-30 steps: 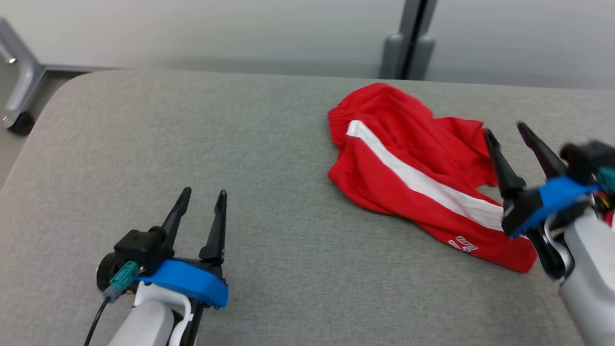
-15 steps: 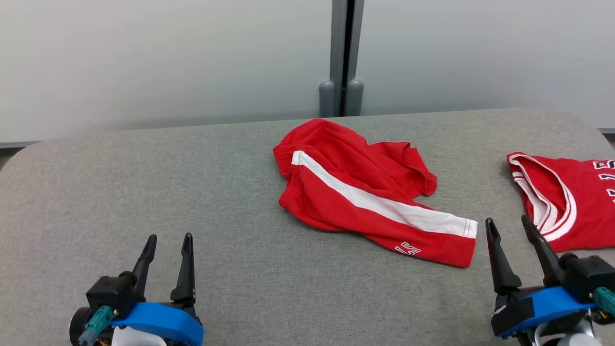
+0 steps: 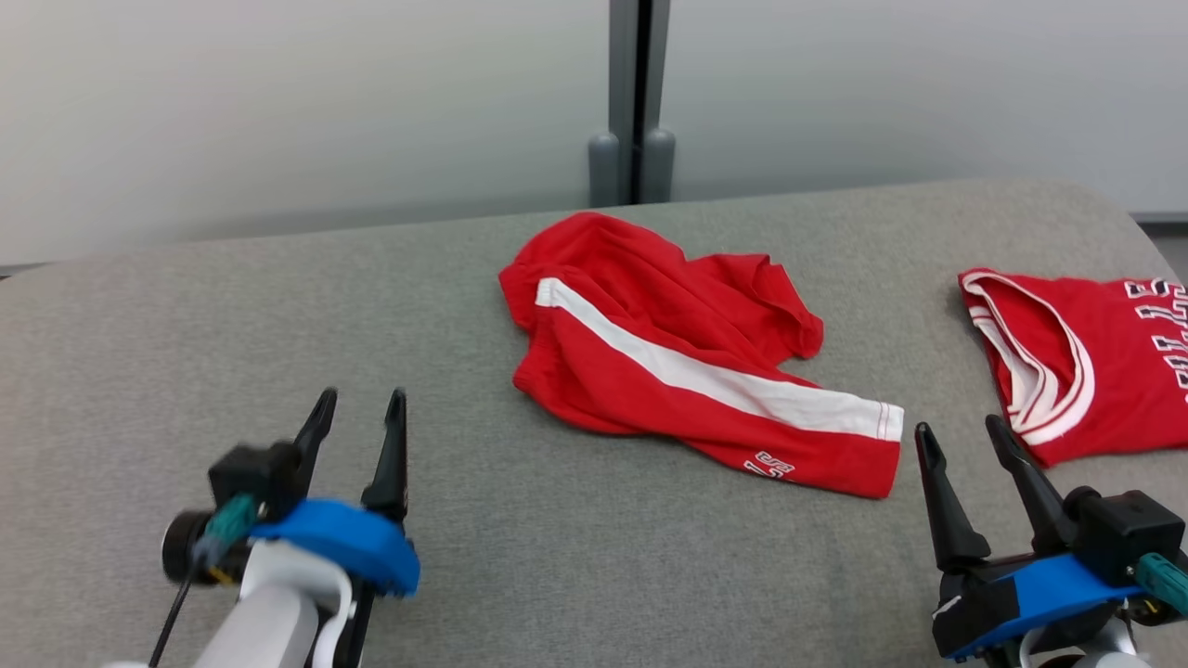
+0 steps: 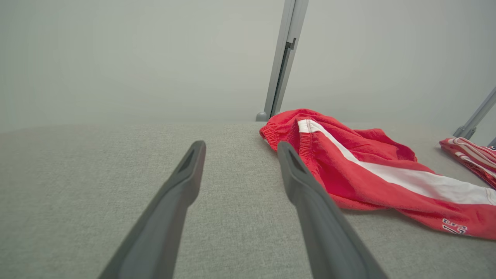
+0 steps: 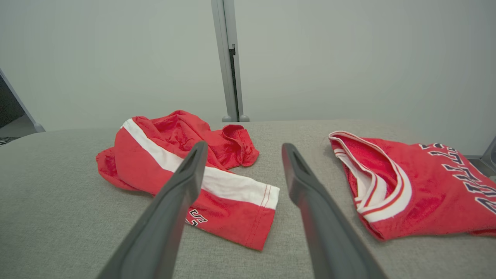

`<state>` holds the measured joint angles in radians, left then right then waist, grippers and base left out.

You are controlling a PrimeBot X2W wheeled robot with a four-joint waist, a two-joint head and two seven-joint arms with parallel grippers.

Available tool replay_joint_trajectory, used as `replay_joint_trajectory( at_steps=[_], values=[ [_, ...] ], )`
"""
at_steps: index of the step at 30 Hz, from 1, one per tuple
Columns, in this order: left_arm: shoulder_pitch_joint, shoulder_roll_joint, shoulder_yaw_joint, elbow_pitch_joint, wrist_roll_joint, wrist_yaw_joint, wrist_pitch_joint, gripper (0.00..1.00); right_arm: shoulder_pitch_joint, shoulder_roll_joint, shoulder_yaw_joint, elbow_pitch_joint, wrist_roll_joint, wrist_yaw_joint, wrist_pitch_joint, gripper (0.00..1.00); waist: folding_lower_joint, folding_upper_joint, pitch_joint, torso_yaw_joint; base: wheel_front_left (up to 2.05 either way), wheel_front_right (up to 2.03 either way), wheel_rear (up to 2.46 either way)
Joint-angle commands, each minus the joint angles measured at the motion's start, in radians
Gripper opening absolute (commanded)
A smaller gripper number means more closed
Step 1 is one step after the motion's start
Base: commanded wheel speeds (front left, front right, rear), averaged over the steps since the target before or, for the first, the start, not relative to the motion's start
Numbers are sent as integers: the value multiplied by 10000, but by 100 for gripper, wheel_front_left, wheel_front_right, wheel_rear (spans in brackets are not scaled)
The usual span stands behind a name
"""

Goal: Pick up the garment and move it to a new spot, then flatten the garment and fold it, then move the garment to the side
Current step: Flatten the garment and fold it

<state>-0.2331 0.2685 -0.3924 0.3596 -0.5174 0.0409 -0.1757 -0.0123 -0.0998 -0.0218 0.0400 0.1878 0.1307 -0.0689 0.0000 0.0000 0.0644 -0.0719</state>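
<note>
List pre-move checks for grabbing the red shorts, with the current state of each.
1. Left jaws open, nothing in them: ok.
2. Right jaws open, nothing in them: ok.
3. Shorts lying on the table, touched by neither arm: ok.
4. Shorts flat: not ok, the far leg is bunched up.
5. Shorts apart from the jersey: ok, a strip of table shows between them.
6. Shorts within reach of both arms: cannot tell.
</note>
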Motion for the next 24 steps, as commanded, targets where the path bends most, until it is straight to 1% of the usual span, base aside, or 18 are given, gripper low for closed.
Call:
replay_joint_trajectory(
  at_steps=[1,5,8,10,15,19,24],
  values=[
    [-324,-65,-22,118,50,-47,100,100,-16,33,35,-53,95,1,25,100,0,0,87,-37,0,0,0],
    [-1748,-296,-256,1100,62,-297,736,100,-349,9,281,-121,114,1,96,100,0,0,677,-421,0,0,0],
    [-2644,-383,-228,2077,-89,-521,1174,100,-574,-2,547,-97,158,1,63,100,0,0,1173,-864,0,0,0],
    [-3195,-363,-102,2646,-236,-570,1322,100,-765,-13,742,-72,69,1,10,100,0,0,1498,-1211,0,0,0],
    [-4136,-421,180,3802,-715,-895,1764,100,-1011,86,936,78,11,1,-189,100,0,0,2043,-1801,0,0,0],
    [-4685,-536,393,4329,-1175,-1186,2105,100,-1122,108,991,272,83,1,-390,100,0,0,2200,-2042,0,0,0],
    [-5114,-686,426,4772,-1541,-1372,2477,100,-1278,176,1139,485,118,1,-492,100,0,0,2248,-2203,0,0,0]
  ],
)
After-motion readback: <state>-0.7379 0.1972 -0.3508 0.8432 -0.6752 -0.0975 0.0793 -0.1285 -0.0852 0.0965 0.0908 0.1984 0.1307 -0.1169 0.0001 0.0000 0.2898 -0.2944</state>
